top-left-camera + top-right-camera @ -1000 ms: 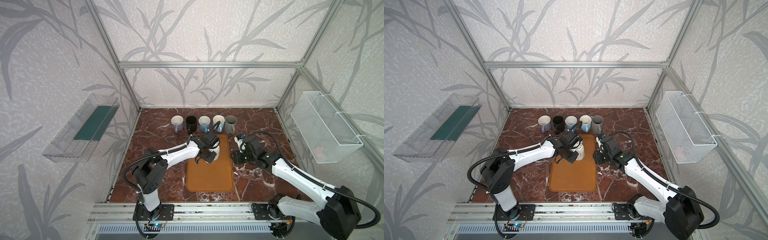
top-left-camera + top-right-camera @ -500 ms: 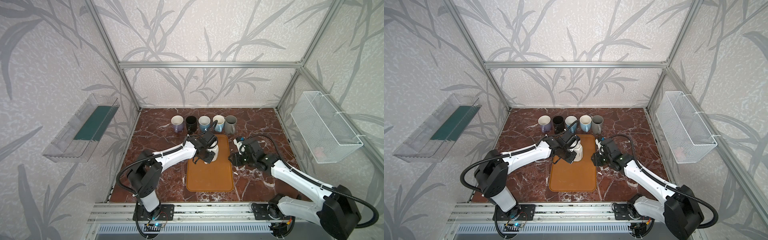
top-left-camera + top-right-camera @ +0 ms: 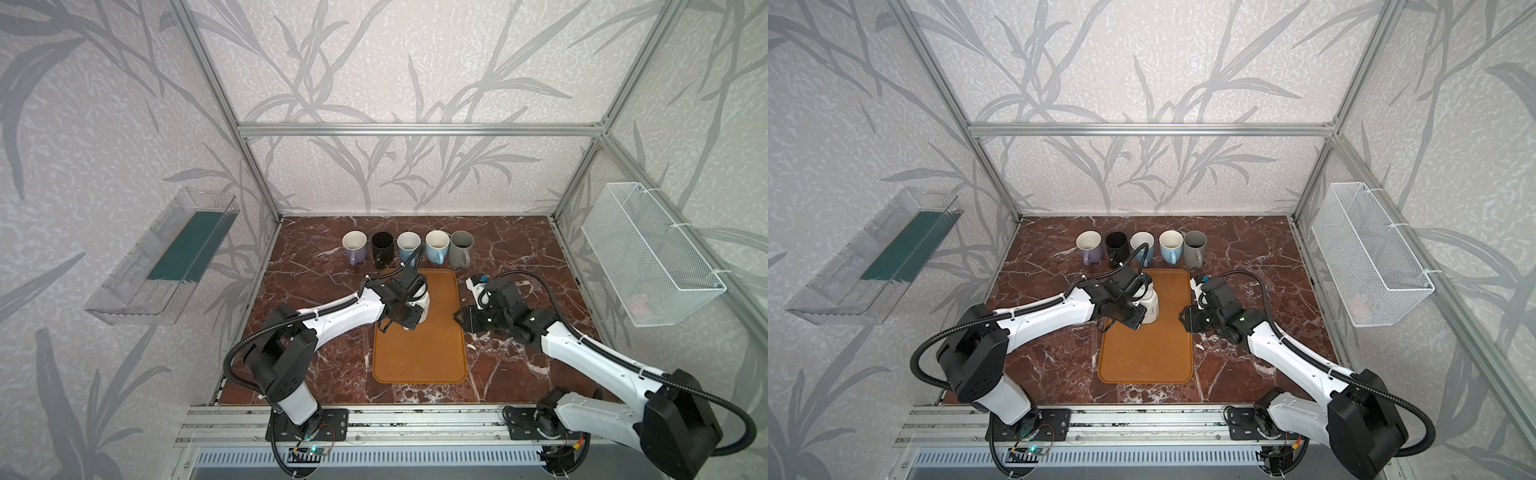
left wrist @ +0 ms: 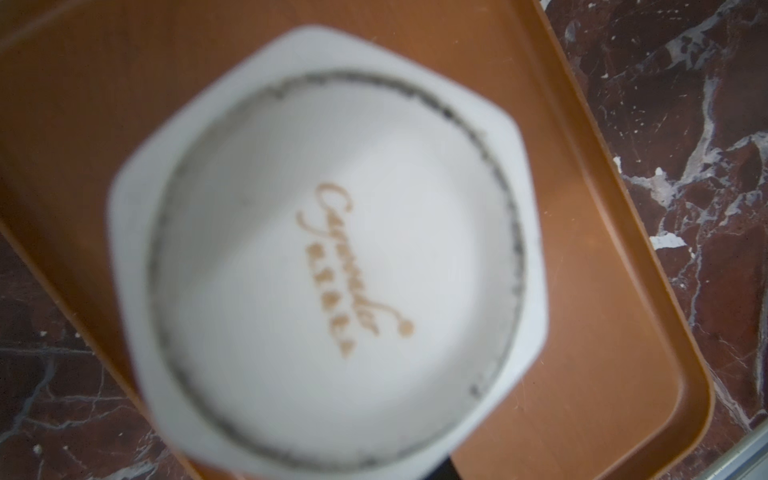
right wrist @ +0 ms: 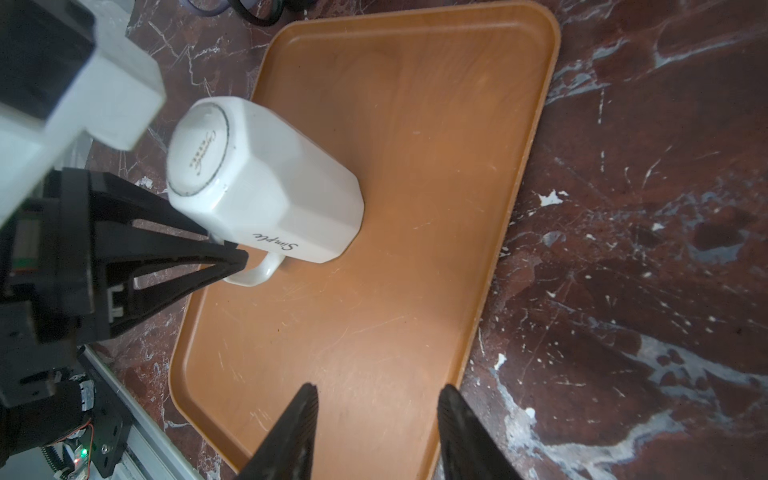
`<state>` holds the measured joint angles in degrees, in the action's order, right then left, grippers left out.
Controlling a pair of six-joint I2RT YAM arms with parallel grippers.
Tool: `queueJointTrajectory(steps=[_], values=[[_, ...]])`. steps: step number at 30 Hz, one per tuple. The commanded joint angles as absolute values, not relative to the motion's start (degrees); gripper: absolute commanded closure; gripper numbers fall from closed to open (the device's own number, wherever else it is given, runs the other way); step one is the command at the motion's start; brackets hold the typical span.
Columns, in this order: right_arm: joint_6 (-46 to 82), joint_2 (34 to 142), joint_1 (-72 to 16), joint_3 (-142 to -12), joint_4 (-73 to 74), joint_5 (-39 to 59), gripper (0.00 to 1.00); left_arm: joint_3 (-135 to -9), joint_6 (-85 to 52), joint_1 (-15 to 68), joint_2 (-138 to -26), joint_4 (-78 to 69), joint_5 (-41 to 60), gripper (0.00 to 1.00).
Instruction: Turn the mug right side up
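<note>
Right wrist shows the inverted mug (image 5: pixel 270 183) — marked "Simple" — handle (image 5: pixel 266 275) pinched by left tool (image 5: pixel 240 258), right tool (image 5: pixel 378 390) agape.

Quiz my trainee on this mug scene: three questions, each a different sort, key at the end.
1. True or false: the mug on the tray stands base up.
2. Which part of the mug does the left claw pinch? A) rim B) handle C) base
3. How many mugs stand upright in the back row?

Key: 1 true; 2 B; 3 five.
</note>
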<state>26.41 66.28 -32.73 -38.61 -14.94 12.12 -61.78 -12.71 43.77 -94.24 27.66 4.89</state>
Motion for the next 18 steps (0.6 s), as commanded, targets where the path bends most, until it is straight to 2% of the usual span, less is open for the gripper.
queueJointTrajectory(steps=[1, 2, 7, 18], values=[[26.60, 65.57, -32.88, -38.32, -14.74, 12.57, 0.52, -59.64, -14.42, 43.97, -92.12, 23.11, 0.61, 1.00], [26.55, 65.48, -32.90, -38.45, -14.93, 12.44, 0.52, -59.25, -14.65, 44.07, -91.85, 23.04, -0.37, 1.00], [26.51, 65.31, -32.94, -38.53, -15.10, 12.04, 0.52, -58.18, -16.89, 44.38, -90.66, 24.51, -6.36, 0.83], [26.49, 65.05, -32.89, -38.67, -15.64, 12.04, 0.52, -61.15, -19.99, 45.80, -94.29, 28.66, -11.71, 0.73]])
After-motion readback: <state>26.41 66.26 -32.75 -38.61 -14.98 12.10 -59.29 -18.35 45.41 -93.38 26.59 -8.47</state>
